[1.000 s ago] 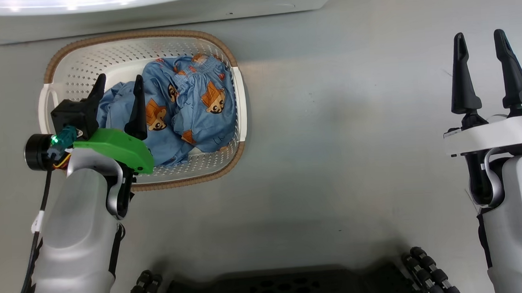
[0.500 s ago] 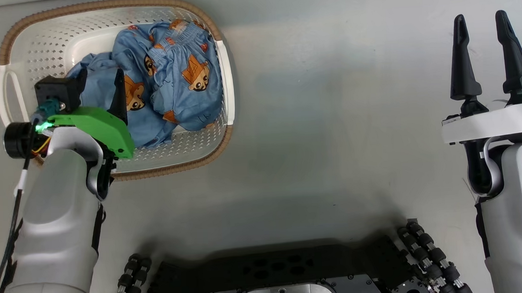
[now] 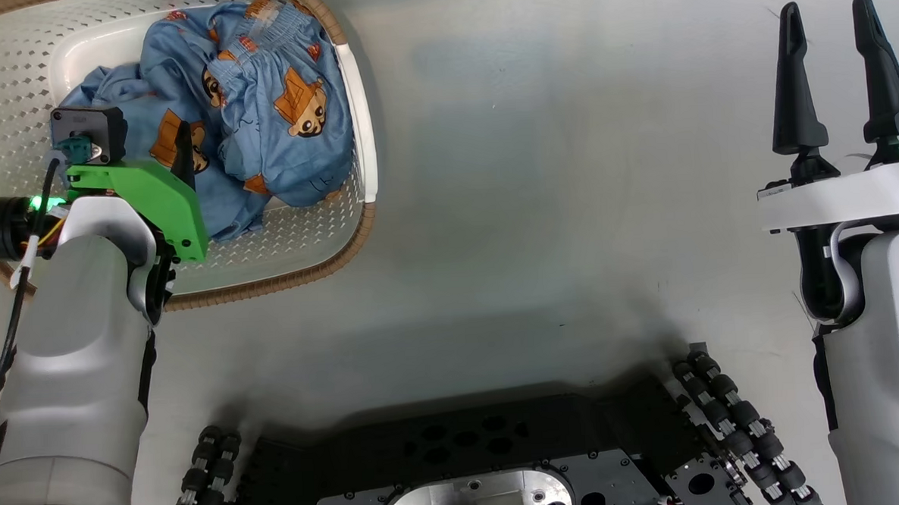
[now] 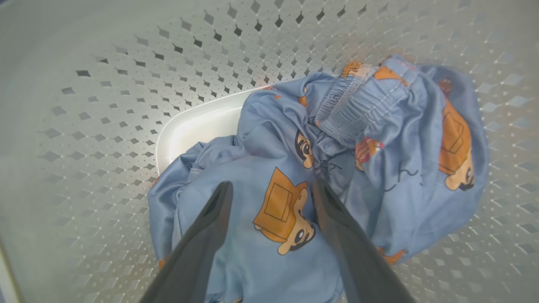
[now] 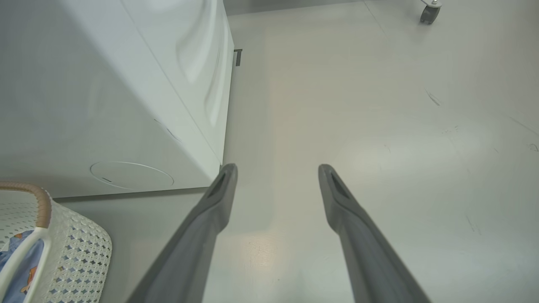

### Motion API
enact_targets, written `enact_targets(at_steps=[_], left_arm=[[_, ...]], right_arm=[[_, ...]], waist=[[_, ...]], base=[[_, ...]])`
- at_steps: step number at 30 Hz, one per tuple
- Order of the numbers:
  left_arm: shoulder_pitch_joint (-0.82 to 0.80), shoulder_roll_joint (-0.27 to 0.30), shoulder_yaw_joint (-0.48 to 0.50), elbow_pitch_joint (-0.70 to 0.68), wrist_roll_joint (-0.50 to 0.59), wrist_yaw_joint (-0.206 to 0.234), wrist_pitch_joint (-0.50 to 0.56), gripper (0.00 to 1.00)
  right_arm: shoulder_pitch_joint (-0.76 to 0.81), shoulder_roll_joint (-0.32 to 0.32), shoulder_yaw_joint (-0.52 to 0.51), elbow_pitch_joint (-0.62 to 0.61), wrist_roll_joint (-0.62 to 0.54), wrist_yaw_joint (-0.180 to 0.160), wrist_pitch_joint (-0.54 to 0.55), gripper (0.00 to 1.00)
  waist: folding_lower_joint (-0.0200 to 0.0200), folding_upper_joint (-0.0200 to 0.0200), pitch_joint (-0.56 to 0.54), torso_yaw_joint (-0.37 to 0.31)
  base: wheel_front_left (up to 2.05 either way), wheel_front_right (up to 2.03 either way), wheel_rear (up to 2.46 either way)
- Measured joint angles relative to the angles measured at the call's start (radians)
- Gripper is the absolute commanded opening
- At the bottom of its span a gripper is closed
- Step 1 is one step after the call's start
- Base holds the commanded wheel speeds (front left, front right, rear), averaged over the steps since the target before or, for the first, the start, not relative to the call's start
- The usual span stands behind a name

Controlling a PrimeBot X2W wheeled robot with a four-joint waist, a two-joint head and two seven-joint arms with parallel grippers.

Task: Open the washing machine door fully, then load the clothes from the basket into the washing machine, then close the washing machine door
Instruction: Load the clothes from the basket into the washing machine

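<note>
the basket [image 3: 297, 240] sits on the floor [image 3: 537, 165] at the left of the head view, partly cut off by the frame. the clothes [image 3: 262, 124] lie heaped against its right-hand wall. the left gripper [image 4: 273, 187] points down into the heap, its jaws spread wide and holding nothing, one on either side of an orange printed figure. whether the tips touch the fabric yet is hard to say from the left wrist view.

the likely slip is a shallow close that pinches only one thin fold. that would pull out a single garment, or let the fold slide free on the lift. a deep plunge could catch a tip in the perforated floor and drag the light basket along. a trailing leg could also snag on the brown rim.

the heap's long axis runs from lower left to upper right in the head view. the elastic waistband sits at the far end, pointing away from the robot. the basket's own long axis lies roughly across that view.

further right, the washing machine [image 5: 105, 105] stands just beyond the basket in the right wrist view. the right gripper [image 3: 826, 8] hangs over bare floor, well apart from the basket, its jaws wide and empty.
</note>
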Motion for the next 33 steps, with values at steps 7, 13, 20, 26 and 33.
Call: enact_targets(at_steps=[7,13,20,26,33], left_arm=[[-0.025,0.010,-0.006,0.054,0.026,0.027,0.035,1.00],[-0.043,0.024,-0.009,0.101,0.045,0.049,0.058,1.00],[-0.065,0.022,-0.011,0.133,0.045,0.050,0.075,1.00],[-0.096,0.021,-0.018,0.152,0.047,0.058,0.084,1.00],[-0.115,0.021,-0.026,0.189,0.048,0.058,0.104,1.00]], right_arm=[[-0.004,0.004,-0.006,-0.010,0.001,0.000,0.000,1.00],[-0.006,0.006,-0.012,-0.013,0.002,0.000,0.000,1.00],[-0.006,0.007,-0.012,-0.013,0.002,0.000,0.000,1.00],[-0.006,0.008,-0.011,-0.013,0.003,0.000,0.000,1.00],[-0.006,0.009,-0.011,-0.013,0.007,0.000,0.000,1.00]], waist=[[-0.0001,0.0000,0.037,-0.009],[-0.0001,0.0000,0.060,-0.014],[-0.0001,0.0000,0.067,-0.014],[-0.0001,0.0000,0.075,-0.016],[-0.0001,0.0000,0.081,-0.022]], base=[[0.00,0.00,0.00],[0.00,0.00,0.00],[0.00,0.00,0.00],[0.00,0.00,0.00],[0.00,0.00,0.00]])
